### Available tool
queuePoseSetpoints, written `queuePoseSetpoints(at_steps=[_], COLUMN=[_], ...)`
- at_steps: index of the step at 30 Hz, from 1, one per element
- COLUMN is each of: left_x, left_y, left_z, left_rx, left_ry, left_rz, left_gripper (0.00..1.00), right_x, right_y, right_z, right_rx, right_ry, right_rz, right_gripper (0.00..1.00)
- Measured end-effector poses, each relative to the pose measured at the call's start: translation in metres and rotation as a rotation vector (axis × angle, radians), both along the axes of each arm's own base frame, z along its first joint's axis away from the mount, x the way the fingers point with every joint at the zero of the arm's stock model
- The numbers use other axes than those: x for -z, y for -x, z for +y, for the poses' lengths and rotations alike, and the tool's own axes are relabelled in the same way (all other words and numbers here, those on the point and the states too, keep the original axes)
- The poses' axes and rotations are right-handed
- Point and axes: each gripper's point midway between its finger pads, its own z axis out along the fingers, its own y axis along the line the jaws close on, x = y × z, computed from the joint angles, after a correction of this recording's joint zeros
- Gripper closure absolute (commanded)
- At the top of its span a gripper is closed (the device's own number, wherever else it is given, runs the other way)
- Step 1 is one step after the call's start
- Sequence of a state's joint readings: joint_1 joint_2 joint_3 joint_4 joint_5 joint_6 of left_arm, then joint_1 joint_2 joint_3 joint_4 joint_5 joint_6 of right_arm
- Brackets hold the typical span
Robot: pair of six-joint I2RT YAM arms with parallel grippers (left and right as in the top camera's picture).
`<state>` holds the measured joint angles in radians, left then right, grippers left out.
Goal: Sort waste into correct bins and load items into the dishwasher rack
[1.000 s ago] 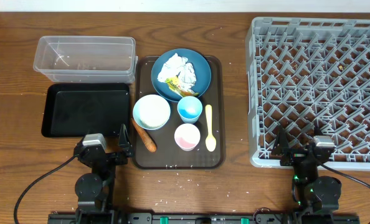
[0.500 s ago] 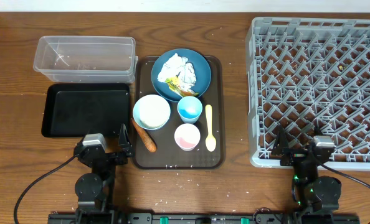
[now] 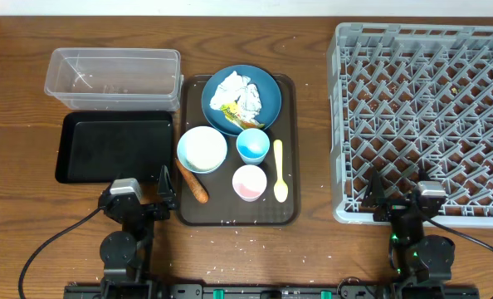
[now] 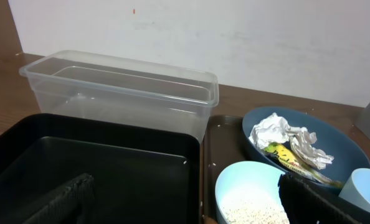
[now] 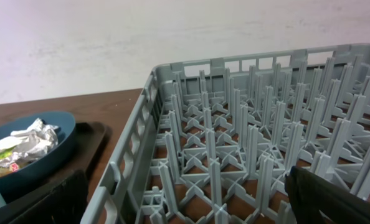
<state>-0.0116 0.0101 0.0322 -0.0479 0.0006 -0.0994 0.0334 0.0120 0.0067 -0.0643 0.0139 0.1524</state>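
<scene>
On the brown serving tray, a dark blue plate (image 3: 267, 85) carries crumpled tissue (image 3: 245, 93) and yellow-green scraps (image 3: 228, 109). Below it are the white bowl (image 3: 202, 149) with rice (image 4: 250, 211), a light blue cup (image 3: 252, 144), a pink cup (image 3: 249, 182), a yellow spoon (image 3: 280, 170) and an orange stick (image 3: 192, 182). The clear tub (image 3: 114, 78) and black tray (image 3: 116, 147) lie to the left, the grey rack (image 3: 429, 116) to the right. My left gripper (image 3: 139, 189) hangs open over the black tray's near edge. My right gripper (image 3: 396, 189) stands open at the rack's near left corner. Both hold nothing.
The brown serving tray (image 3: 290, 208) sits between the bins and the rack. Loose white grains are scattered on the wooden table in front of it. A white wall runs along the table's far edge.
</scene>
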Motion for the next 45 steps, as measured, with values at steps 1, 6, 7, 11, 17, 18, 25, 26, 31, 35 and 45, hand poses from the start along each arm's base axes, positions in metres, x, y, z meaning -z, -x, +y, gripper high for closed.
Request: queuePoseSetpoints(at_steps=[1,6,7,11,17,18,25,26,31,35,45], left_x=[0.000,0.000,0.000,0.000,0.000,0.000,0.000,0.000,0.000,-0.001,-0.008], left_y=[0.000,0.000,0.000,0.000,0.000,0.000,0.000,0.000,0.000,0.000,0.001], left_z=[0.000,0.000,0.000,0.000,0.000,0.000,0.000,0.000,0.000,0.000,-0.008], left_rx=[0.000,0.000,0.000,0.000,0.000,0.000,0.000,0.000,0.000,0.001,0.045], left_ry=[0.000,0.000,0.000,0.000,0.000,0.000,0.000,0.000,0.000,0.001,0.005], left_rz=[0.000,0.000,0.000,0.000,0.000,0.001,0.000,0.000,-0.001,-0.002,-0.001], left_gripper=[0.05,0.05,0.05,0.05,0.05,0.05,0.05,0.05,0.05,0.05,0.05], right_x=[-0.001,-0.009,-0.009,-0.008,-0.009,-0.010,-0.013,-0.013,-0.021,-0.035,-0.047], right_y=[0.000,0.000,0.000,0.000,0.000,0.000,0.000,0.000,0.000,0.000,0.001], right_z=[0.000,0.000,0.000,0.003,0.004,0.004,0.004,0.004,0.004,0.004,0.004], right_rx=[0.000,0.000,0.000,-0.014,-0.022,-0.022,-0.024,-0.025,-0.025,-0.026,-0.025], right_ry=[0.000,-0.002,-0.002,-0.002,-0.003,-0.003,-0.003,-0.003,-0.004,0.001,0.006], right_rz=[-0.005,-0.038,-0.038,-0.034,-0.038,-0.039,-0.054,-0.055,-0.086,-0.143,-0.191], right_gripper=[0.01,0.01,0.01,0.01,0.01,0.01,0.01,0.01,0.01,0.01,0.01])
